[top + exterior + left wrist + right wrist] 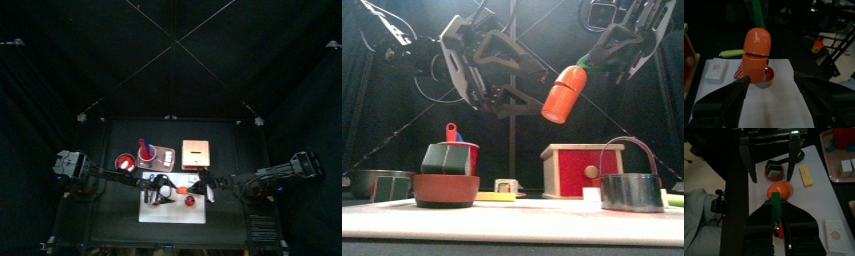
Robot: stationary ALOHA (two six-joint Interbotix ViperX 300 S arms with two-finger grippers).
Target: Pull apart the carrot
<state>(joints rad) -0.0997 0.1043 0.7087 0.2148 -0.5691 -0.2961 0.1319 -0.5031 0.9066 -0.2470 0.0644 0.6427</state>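
A: Item one — the carrot (565,93). Location?

B: Held in the air, well above the white mat (777,100); tilted in the front view, orange body whole, green stem end uppermost. The right gripper (778,219) is clamped on the green stem — the right wrist view shows the stem running down between its closed jaws.

A: Item two — the left gripper (774,87)?

B: Jaws spread wide, one on each side of the carrot's lower orange half, not touching it as far as the left wrist view shows. Holding nothing.

A: Condition of the carrot?

B: A seam runs across the orange body in the left wrist view, the rounded upper section seated on the lower one. The two sections are joined.

A: Progress, then?

B: By my reading: lifted and presented, done. Second grip, not yet taken. The pull itself, not yet begun. Left to do: close the left jaws on the lower half, then draw the arms apart along the carrot's length.

A: Other stock near the mat?

B: A tan box with red face (584,168), a red bowl (446,189), a metal cup (631,190) — all untouched on the table.
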